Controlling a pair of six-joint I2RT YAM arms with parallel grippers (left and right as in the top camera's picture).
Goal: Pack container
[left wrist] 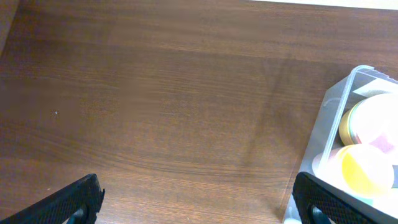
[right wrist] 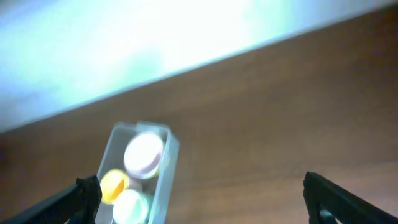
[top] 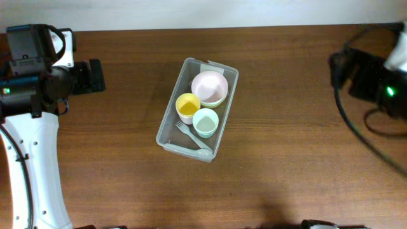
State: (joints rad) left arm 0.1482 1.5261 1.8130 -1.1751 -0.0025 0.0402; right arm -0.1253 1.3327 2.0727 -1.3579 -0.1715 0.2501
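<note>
We are looking down on a brown wooden table (top: 286, 159). At its centre a clear rectangular plastic container (top: 184, 151) is holding a white plastic fork (top: 194, 138) nearest, then a yellow cup (top: 187, 106) beside a mint cup (top: 205, 121), and a pink bowl (top: 209, 88) farthest. The left gripper (left wrist: 199, 202), towards the far-left corner, and the right gripper (right wrist: 208, 199), towards the far-right corner, are both hovering released, jaws wide.
</note>
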